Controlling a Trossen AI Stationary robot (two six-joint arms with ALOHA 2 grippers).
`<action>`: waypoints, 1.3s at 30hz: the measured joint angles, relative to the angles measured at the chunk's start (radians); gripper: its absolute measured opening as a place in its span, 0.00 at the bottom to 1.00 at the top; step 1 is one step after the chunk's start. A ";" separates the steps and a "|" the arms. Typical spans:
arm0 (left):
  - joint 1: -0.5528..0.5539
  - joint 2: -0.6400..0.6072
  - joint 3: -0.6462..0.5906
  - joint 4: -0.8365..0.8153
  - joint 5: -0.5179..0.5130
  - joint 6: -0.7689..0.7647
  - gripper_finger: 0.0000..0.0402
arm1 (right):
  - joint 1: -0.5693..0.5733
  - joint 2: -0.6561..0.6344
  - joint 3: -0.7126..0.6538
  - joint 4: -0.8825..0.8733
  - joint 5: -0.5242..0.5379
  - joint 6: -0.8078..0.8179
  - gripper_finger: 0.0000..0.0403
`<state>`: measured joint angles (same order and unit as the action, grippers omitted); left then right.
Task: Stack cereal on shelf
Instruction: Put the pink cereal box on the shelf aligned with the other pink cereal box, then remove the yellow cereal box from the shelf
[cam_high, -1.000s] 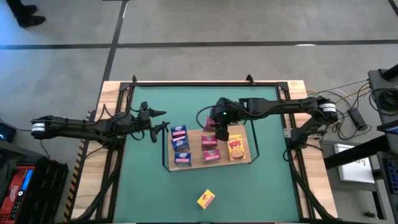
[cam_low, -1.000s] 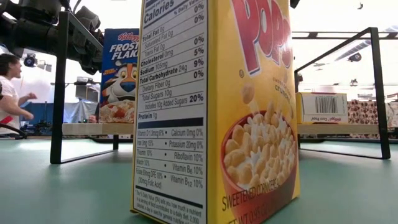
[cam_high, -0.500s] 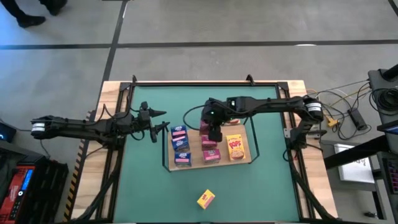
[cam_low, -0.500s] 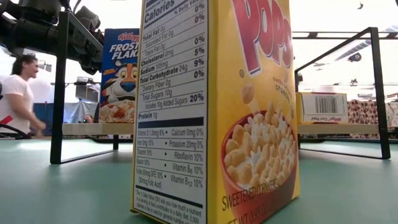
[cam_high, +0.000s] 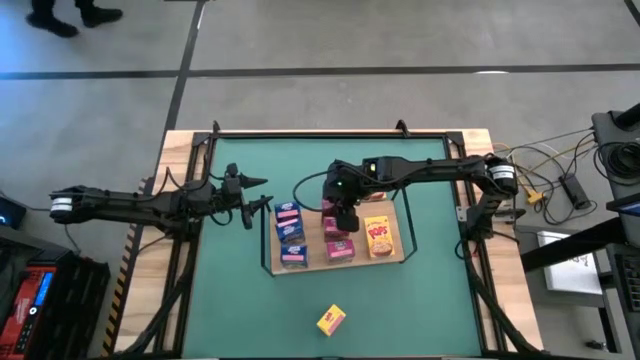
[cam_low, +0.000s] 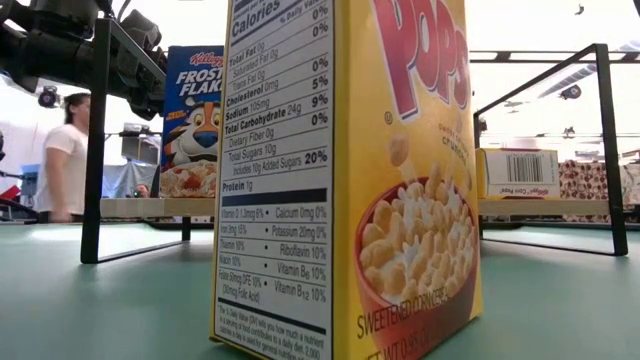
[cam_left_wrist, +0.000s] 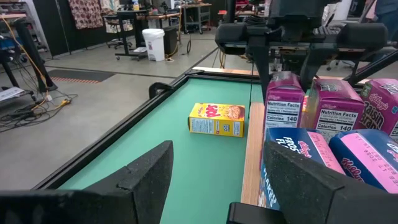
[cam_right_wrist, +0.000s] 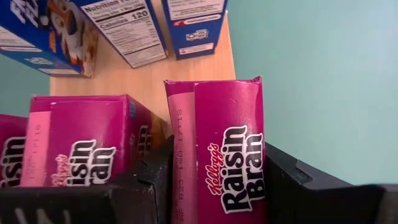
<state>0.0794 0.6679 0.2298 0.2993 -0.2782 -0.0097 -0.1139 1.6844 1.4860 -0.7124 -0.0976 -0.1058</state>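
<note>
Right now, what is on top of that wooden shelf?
On the shelf stand blue boxes, pink boxes and a yellow box. The right gripper holds another pink box above it, hiding whatever is below the arm.

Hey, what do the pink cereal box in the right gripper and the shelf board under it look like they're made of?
Pink Raisin Bran box, held between the right gripper fingers: thin printed cardboard, semi-gloss by the look; folded edges and a flap seam show at its end.

Shelf: light wood or a wood-look board, matte, pale and even in tone; whether solid wood or laminate cannot be told. Its thin rails look like black-painted metal.
</note>
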 joint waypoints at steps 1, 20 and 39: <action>0.000 0.000 0.000 0.000 0.000 0.000 0.58 | 0.000 0.000 0.000 -0.001 0.009 0.000 0.40; 0.000 0.000 0.000 0.000 0.000 0.000 0.58 | 0.005 0.003 -0.010 -0.005 0.038 -0.017 0.49; 0.000 0.000 0.000 0.000 0.000 0.000 0.58 | 0.004 -0.026 -0.006 -0.066 0.057 0.019 0.93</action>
<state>0.0794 0.6678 0.2298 0.2993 -0.2779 -0.0097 -0.1097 1.6581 1.4803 -0.7784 -0.0410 -0.0865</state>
